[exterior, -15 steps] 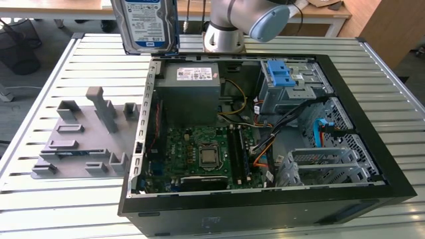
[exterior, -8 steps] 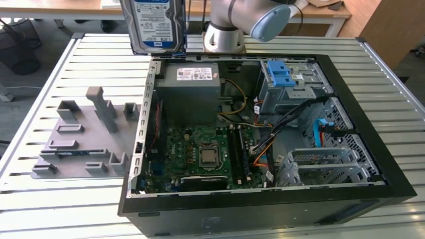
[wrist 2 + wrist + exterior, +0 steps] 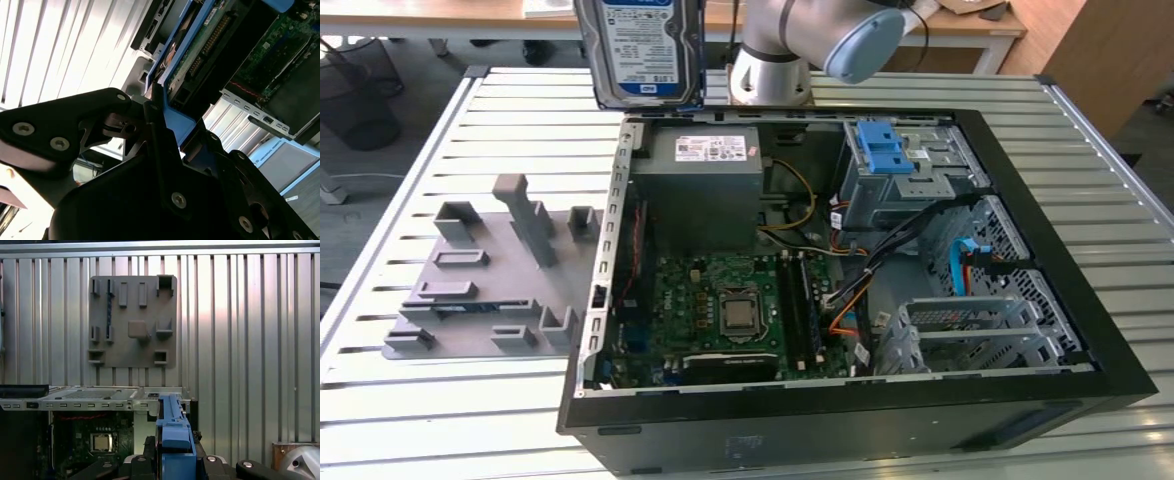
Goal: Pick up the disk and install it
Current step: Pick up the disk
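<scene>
Disk (image 3: 647,50) is up in the air in the exterior view, and I read it as standing on end. Its long axis is vertical, the label face is turned to the camera, and one short edge points down at the table (image 3: 480,420). It hangs at the far side of the open case (image 3: 854,440), above the corner by the power supply (image 3: 714,165), on the exterior view's left of the arm (image 3: 774,60).

In the second wrist view, the gripper (image 3: 162,117) is clamped narrow on the disk, with black fingers (image 3: 100,102) either side of its blue rail (image 3: 172,122). The green circuit side runs straight out from the jaws.

In the first wrist view I get that rail edge-on between the fingers, its length pointing directly away from the gripper. Past it the grey plate (image 3: 132,320) lies flat on the slats, and the board (image 3: 75,432) shows inside the case.

Back in the exterior view, the plate sits beside the case on the exterior view's left, well apart from the disk. The blue latch (image 3: 891,150) sits in the case's far corner on the exterior view's right.
</scene>
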Tool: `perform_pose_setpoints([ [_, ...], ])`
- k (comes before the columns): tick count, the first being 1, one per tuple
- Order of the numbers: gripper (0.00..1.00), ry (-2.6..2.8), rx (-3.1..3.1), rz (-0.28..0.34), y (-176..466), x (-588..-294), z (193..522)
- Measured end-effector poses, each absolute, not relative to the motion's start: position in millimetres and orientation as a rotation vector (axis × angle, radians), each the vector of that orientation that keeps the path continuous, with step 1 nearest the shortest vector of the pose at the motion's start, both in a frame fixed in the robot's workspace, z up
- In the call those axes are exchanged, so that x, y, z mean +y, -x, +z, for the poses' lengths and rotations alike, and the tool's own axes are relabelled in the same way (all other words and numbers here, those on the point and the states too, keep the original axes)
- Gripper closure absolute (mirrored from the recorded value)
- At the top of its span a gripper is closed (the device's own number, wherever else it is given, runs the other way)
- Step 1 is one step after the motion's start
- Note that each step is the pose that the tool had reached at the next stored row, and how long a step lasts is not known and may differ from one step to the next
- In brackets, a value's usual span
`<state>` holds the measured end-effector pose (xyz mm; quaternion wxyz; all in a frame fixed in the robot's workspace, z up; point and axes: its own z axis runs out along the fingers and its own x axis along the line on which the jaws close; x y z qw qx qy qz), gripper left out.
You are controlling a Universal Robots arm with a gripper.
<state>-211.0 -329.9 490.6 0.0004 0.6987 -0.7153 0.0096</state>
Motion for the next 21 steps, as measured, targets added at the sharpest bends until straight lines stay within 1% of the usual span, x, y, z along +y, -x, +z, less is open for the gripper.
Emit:
perform_pose_setpoints([
  [21, 0.64, -2.195, -2.247, 0.03, 174.7, -329.9, 490.6],
])
